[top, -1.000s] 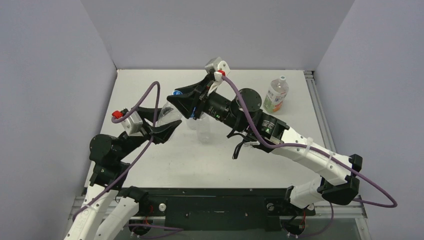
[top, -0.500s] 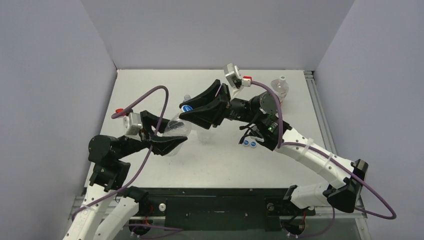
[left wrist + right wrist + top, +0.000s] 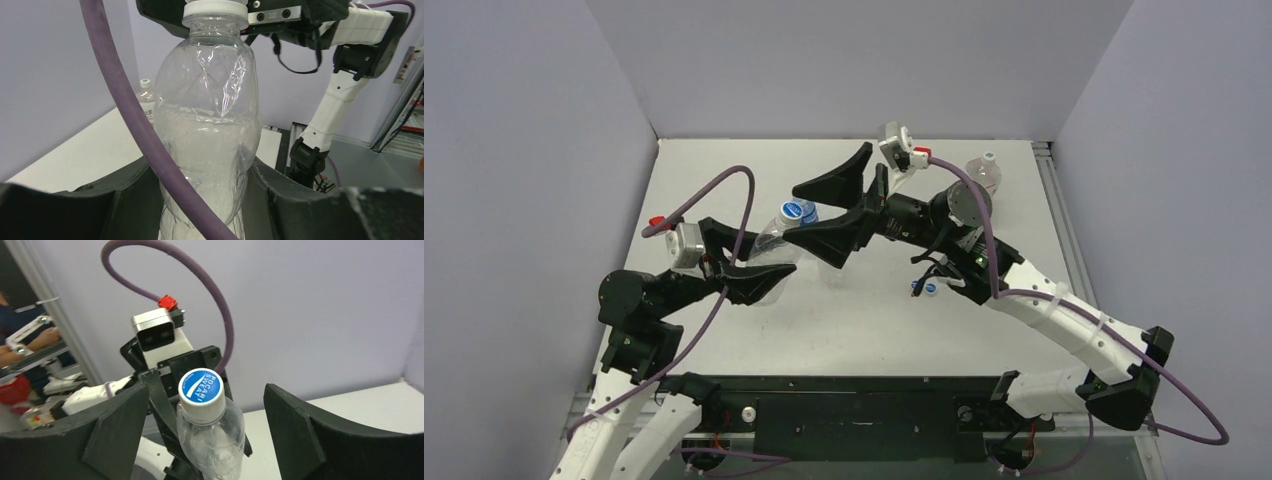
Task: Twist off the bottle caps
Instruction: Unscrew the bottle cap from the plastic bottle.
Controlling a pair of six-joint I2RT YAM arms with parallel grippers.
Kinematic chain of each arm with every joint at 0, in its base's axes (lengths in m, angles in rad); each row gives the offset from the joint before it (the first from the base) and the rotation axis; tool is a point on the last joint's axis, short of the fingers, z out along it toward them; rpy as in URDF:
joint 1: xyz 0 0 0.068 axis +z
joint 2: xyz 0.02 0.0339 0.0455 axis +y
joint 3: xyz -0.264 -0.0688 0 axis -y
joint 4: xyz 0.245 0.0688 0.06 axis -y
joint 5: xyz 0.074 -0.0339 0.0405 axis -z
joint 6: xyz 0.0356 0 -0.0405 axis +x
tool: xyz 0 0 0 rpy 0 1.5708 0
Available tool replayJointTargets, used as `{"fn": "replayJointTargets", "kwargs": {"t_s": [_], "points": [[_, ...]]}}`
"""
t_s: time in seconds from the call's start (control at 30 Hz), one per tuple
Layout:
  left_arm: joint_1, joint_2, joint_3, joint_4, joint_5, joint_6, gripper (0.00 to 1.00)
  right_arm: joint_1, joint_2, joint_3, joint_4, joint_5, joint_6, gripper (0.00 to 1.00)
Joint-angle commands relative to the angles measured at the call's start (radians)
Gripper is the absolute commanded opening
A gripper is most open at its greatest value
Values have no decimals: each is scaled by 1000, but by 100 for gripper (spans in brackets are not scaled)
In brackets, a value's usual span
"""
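One capped clear bottle (image 3: 215, 130), empty

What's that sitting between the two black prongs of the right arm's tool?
A blue cap on a clear bottle, standing in the gap, clear of both fingers; the right wrist view shows it.

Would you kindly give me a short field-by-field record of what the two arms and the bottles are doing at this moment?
left tool: shut on plain bottle, held tilted
plain bottle: clear, empty, dented
blue-topped cap: on the plain bottle's neck
right tool: open, one finger on each side of that cap, not touching it
loose caps: on the table under the right arm, partly hidden
labelled bottle: far right, upright, white cap on
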Motion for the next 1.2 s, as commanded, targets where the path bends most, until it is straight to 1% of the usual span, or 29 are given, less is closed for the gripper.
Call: {"fn": "replayJointTargets", "kwargs": {"t_s": [0.0,0.07,0.1,0.13,0.17,0.2,0.23,0.27,0.33,0.4,0.53,0.7,0.9,0.97,1.0,1.03,1.07,1.1,1.13,1.17], "points": [[5,-10,20,-16,-144,104,4,21,-96,66,-161,248,-122,81],[5,-10,10,-19,-180,125,4,32,-93,126,-262,386,-136,82],[5,-11,8,-24,-209,133,4,35,-82,150,-341,428,-137,82],[5,-11,5,-28,-226,153,4,47,-67,199,-381,516,-138,82],[5,-12,3,-36,-267,161,4,55,-57,223,-455,559,-151,83],[5,-11,1,-40,-285,180,4,82,-41,268,-483,656,-160,83],[5,-10,0,-47,-318,191,4,102,-33,285,-524,697,-188,84],[5,-9,0,-54,-346,208,4,144,-15,311,-535,772,-205,84],[5,-7,-2,-60,-374,228,4,204,20,349,-563,873,-239,84],[5,-6,-6,-60,-391,239,4,232,62,396,-594,920,-246,84],[5,-9,-9,-54,-402,241,4,252,104,420,-596,914,-233,78],[5,-7,-11,-60,-412,250,4,259,123,418,-550,878,-214,75],[5,-5,-12,-69,-420,254,4,258,135,417,-524,846,-191,62],[5,-6,-13,-71,-421,254,4,257,136,412,-519,841,-185,55],[5,-6,-14,-71,-422,254,4,257,136,410,-514,840,-181,50],[5,-7,-15,-71,-421,254,4,257,135,405,-511,834,-178,46],[5,-7,-15,-72,-421,254,4,256,133,400,-507,832,-172,39],[5,-8,-15,-72,-423,254,4,253,133,399,-506,825,-168,35],[5,-8,-14,-72,-424,254,4,251,134,399,-505,821,-160,27],[5,-8,-14,-72,-425,254,4,250,134,398,-505,814,-157,24]]}}
